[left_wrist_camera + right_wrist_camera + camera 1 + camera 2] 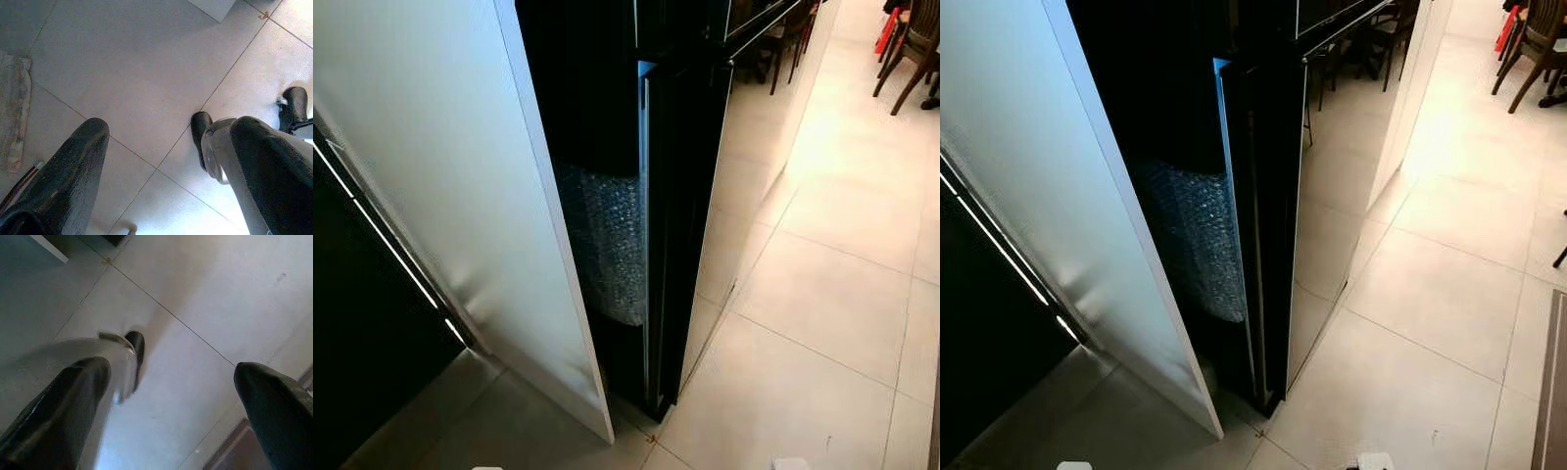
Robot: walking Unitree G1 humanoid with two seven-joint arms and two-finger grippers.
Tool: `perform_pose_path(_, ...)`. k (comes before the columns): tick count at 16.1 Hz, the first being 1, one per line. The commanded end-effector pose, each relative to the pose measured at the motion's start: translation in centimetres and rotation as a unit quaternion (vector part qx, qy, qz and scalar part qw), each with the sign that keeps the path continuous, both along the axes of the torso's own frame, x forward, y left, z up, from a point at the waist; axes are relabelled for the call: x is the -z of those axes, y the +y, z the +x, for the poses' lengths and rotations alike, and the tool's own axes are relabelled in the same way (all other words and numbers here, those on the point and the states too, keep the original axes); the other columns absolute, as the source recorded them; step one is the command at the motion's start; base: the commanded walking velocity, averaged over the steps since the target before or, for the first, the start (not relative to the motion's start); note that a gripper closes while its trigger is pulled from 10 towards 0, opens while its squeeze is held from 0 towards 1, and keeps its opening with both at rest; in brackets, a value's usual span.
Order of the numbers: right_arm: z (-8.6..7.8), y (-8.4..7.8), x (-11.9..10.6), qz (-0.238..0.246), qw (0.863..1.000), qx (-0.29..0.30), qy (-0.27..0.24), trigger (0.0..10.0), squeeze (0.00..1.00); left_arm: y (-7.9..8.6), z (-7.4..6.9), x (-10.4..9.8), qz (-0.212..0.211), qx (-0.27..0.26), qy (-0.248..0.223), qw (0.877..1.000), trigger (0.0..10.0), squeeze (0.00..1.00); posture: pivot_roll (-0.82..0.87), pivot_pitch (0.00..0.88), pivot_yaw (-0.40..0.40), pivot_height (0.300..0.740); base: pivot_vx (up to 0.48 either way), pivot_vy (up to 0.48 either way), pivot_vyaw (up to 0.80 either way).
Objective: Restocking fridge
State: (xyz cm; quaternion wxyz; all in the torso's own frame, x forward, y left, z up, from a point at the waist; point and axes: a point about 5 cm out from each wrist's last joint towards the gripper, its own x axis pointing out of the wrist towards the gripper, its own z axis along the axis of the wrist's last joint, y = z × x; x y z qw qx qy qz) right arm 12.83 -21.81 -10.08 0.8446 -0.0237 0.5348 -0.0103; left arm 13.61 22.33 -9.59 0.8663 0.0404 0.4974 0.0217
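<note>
Ahead of the robot stands the black fridge door (1268, 225), slightly ajar: probably heavy, glossy and slippery, best taken by its exposed edge. Left claw (166, 166) and right claw (171, 396) hang wide, empty, above the floor (822, 323).

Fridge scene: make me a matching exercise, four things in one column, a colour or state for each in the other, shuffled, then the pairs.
Things:
1. fridge door
2. bubble wrap
3. side panel
4. left tool

Colours or states:
A. white, plain
B. open, pointing down over the floor tiles
C. glossy black, reflecting the room
D. translucent, wedged in the dark gap

Pairs: 1-C, 2-D, 3-A, 4-B
</note>
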Motion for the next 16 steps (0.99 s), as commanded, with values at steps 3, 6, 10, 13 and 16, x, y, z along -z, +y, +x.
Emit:
perform_pose_path(3, -1.6, -0.9, 0.3, -0.008, 1.0, 0.014, 0.019, 10.0, 0.0, 0.4, -0.7, 0.2, 0.006, 0.009, 0.013, 1.0, 10.0, 0.0, -0.09, 0.0, 0.063, 0.74, 0.0, -0.395, 0.0)
perform_pose_path(6, -0.8, -0.1, 0.2, -0.003, 1.0, 0.005, 0.011, 10.0, 0.0, 0.5, -0.7, 0.1, 0.006, 0.01, 0.013, 1.0, 10.0, 0.0, -0.09, 0.0, 0.061, 0.74, 0.0, -0.368, 0.0)
perform_pose_path(10, -0.4, -0.3, 0.1, -0.006, 1.0, -0.004, 0.007, 10.0, 0.0, 0.4, -0.4, 0.1, 0.007, 0.006, 0.008, 1.0, 10.0, 0.0, -0.09, 0.0, 0.051, 0.74, 0.0, -0.416, 0.0)
perform_pose_path(13, -0.3, -0.4, 0.0, -0.008, 1.0, -0.001, 0.006, 10.0, 0.0, 0.3, -0.3, 0.1, 0.007, 0.002, 0.007, 1.0, 10.0, 0.0, -0.08, 0.0, 0.042, 0.74, 0.0, -0.305, 0.0)
perform_pose_path(16, -0.2, -0.5, 0.0, -0.009, 1.0, 0.004, 0.002, 10.0, 0.0, 0.2, -0.2, 0.0, 0.006, 0.0, 0.006, 1.0, 10.0, 0.0, -0.09, 0.0, 0.041, 0.74, 0.0, -0.335, 0.0)
